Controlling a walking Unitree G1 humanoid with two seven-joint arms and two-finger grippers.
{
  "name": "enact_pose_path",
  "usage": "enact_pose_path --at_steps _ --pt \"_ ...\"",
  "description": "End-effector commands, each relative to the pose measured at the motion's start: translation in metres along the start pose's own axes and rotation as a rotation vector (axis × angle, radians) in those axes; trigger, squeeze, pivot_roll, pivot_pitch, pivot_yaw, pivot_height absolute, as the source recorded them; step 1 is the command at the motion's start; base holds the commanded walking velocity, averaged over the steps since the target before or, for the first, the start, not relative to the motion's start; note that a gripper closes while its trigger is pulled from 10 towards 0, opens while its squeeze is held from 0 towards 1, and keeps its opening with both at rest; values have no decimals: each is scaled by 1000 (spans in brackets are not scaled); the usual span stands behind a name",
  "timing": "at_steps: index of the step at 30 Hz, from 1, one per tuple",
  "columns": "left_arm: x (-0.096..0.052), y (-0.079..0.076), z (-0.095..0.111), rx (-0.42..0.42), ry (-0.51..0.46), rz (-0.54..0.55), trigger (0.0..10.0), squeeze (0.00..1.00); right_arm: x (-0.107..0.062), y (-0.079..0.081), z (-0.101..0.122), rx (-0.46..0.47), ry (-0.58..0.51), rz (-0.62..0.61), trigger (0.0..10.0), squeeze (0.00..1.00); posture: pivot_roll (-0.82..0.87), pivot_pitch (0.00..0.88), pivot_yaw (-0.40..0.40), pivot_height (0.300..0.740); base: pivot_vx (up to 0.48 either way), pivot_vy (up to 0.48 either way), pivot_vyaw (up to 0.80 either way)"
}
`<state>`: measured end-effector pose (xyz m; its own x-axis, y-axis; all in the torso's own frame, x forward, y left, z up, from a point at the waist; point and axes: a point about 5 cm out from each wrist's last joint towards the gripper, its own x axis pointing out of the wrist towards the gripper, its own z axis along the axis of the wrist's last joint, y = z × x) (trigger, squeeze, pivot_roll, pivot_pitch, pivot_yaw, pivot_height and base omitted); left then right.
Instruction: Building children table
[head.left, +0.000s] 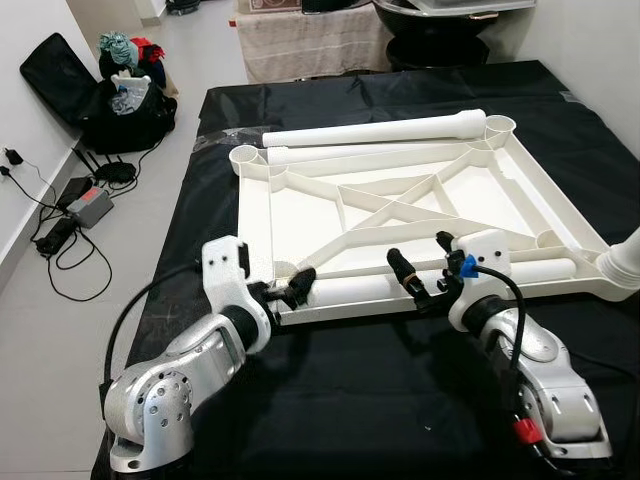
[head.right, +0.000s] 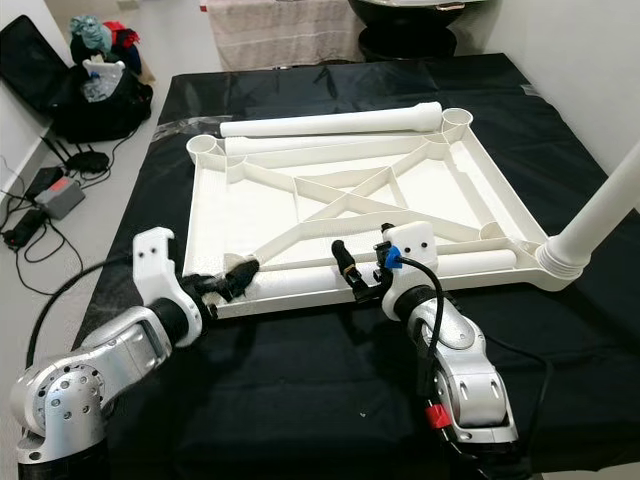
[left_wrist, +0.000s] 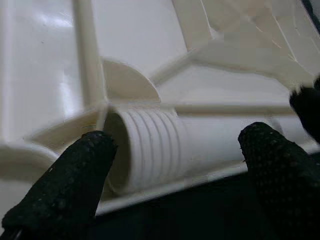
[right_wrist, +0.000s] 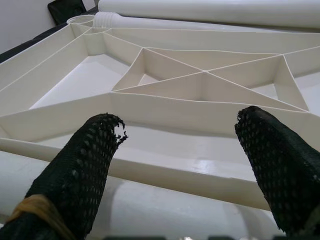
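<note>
On a black cloth-covered work surface (head.left: 350, 400), an upside-down white plastic ribbed tabletop (head.left: 300, 215) is laid flat. Between the spread jaws of the left gripper (head.left: 292, 289), the threaded end of a white plastic cylindrical leg (left_wrist: 150, 145) is framed, lying along the tabletop's near edge; nothing is clamped. Ahead of the wide-open, empty right gripper (head.left: 425, 270), the same near rim is seen. Beyond both jaws, a second white tubular leg (head.left: 375, 130) is laid along the far edge.

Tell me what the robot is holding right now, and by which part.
Nothing. Both end effectors, left and right, are open around the white plastic table leg lying in the upturned tabletop.
</note>
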<state>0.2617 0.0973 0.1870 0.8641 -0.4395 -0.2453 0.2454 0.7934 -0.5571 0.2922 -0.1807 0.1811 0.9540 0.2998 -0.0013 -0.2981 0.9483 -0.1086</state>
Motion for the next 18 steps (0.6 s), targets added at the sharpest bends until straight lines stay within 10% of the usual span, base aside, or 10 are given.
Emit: enact_pose_path --at_steps 1,18 --pt "3 -9 -16 -187 21 -33 10000 0 -1 1 -4 0 22 5 10000 0 -43 182 37 740 0 0 0" --pt "4 -2 -11 -269 47 -62 10000 0 0 -1 3 0 4 -12 10000 0 -44 189 41 740 0 0 0"
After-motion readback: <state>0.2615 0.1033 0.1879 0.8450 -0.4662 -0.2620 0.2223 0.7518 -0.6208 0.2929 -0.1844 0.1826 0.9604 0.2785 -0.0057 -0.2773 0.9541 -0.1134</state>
